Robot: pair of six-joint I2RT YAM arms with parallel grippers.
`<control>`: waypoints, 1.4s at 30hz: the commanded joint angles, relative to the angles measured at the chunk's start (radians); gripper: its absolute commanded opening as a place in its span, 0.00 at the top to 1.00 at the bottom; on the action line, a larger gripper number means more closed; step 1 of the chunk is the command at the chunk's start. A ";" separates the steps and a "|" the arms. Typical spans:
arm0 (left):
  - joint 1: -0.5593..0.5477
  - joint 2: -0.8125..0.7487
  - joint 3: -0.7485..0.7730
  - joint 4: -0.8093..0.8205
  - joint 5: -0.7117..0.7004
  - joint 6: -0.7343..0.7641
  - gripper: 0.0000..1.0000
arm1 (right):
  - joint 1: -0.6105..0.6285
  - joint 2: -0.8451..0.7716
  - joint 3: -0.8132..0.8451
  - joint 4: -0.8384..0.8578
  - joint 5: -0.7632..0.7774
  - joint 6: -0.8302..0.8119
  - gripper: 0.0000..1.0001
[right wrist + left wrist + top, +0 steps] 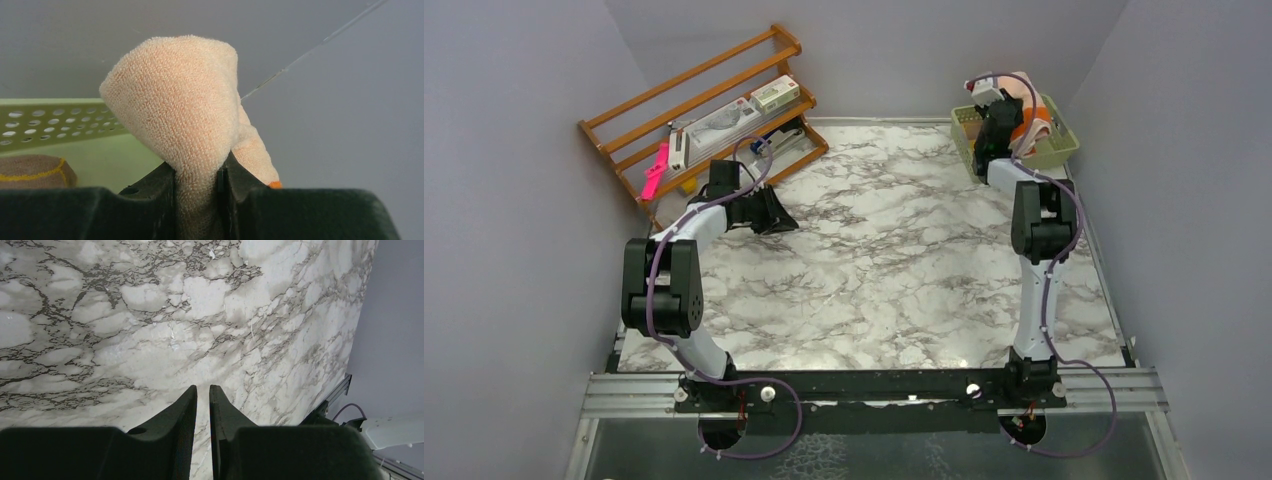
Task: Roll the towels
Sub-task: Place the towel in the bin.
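Over the green basket (1060, 148) at the table's far right corner, the right gripper (199, 175) pinches the peach towel (177, 105); the mustard towel (30, 171) lies inside. The left gripper (203, 405), nearly closed, holds nothing. No rolling has begun, I judge.

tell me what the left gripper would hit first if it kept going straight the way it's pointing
Probably the marble tabletop. The left gripper, nearly shut with nothing between its fingers, points down at a slant over bare marble, and nothing else shows in its line. How far off the surface lies is unclear.
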 commanded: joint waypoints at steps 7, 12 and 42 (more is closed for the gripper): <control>-0.003 0.014 -0.009 -0.028 0.034 0.040 0.82 | -0.023 0.160 0.104 -0.020 -0.150 0.055 0.99; -0.003 0.021 -0.004 -0.032 0.039 0.040 0.82 | -0.063 0.191 0.269 -0.437 -0.401 0.331 0.99; -0.006 -0.002 -0.053 -0.067 0.084 0.064 0.82 | -0.137 0.151 0.447 -0.970 -0.650 0.672 0.27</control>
